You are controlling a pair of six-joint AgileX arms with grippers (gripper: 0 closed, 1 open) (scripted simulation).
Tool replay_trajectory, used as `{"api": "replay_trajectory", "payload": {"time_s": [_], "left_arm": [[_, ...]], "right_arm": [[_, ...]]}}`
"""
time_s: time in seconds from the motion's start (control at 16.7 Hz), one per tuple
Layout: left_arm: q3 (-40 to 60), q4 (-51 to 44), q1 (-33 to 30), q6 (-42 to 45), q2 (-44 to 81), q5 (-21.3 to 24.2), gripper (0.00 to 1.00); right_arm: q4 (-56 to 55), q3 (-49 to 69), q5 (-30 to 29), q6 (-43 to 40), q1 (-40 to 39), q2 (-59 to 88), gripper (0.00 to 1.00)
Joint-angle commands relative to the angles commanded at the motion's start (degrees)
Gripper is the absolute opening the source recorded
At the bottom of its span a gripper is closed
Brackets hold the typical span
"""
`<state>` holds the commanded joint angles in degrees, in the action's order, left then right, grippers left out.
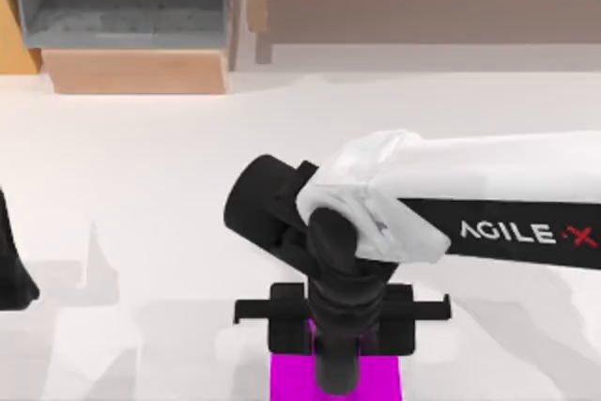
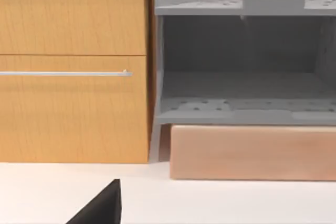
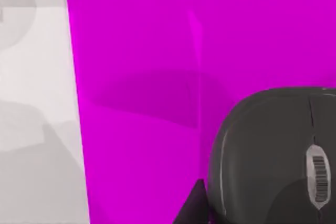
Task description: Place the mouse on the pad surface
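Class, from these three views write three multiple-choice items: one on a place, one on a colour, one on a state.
1. Where is the pad in the top view?
A. bottom centre
B. top left
C. far right

2. What colour is the mouse?
A. white
B. dark grey
C. magenta

3. What lies under the mouse?
A. bare table
B. grey shelf
C. the pad

Key: A, the pad lies at the bottom edge under the right end effector; B, its shell is dark grey; C, magenta surrounds it in the right wrist view.
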<state>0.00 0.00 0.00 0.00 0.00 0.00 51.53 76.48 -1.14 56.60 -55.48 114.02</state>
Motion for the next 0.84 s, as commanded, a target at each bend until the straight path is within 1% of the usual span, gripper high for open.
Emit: {"api": "replay_trajectory", "payload": {"time_s": [0.48,0.54,0.84], "left_arm": [[0.0,0.0,0.0,0.0,0.0,0.0,1.00],[0.0,0.0,0.0,0.0,0.0,0.0,1.00],[0.0,0.0,0.0,0.0,0.0,0.0,1.00]], "right_arm": [[0.0,0.0,0.0,0.0,0.0,0.0,0.98],[0.0,0.0,0.0,0.0,0.0,0.0,1.00],[0.0,0.0,0.0,0.0,0.0,0.0,1.00]]}}
